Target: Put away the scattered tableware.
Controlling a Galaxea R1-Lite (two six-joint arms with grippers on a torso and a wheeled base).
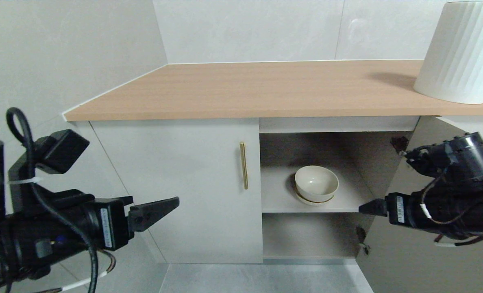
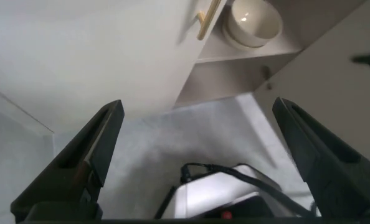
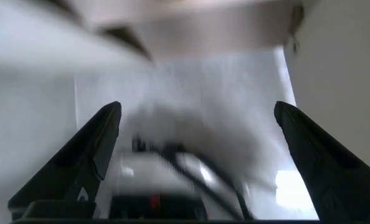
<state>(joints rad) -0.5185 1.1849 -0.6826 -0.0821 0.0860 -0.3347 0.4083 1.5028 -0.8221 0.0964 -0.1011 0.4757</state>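
Since the bowl (image 1: 316, 183) sits on the middle shelf (image 1: 278, 197) inside the cupboard, on what looks like a small plate (image 1: 311, 200), you can see it is where it belongs. Your left pincer (image 2: 196, 106) hangs spread wide and empty in front of the shut door (image 1: 176, 187). Your right pincer (image 3: 196, 107) is spread too, holding nothing, beside the open door (image 1: 400, 264), likely placed there to push it shut.

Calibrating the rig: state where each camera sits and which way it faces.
Head view: on the head, facing forward and down at the cabinet; left gripper and right gripper show.
Left wrist view: on that wrist, looking between its open fingers at floor, bowl, handle.
Right wrist view: on that wrist, between its open fingers at floor and open door.
Head and left wrist views share bowl and handle.
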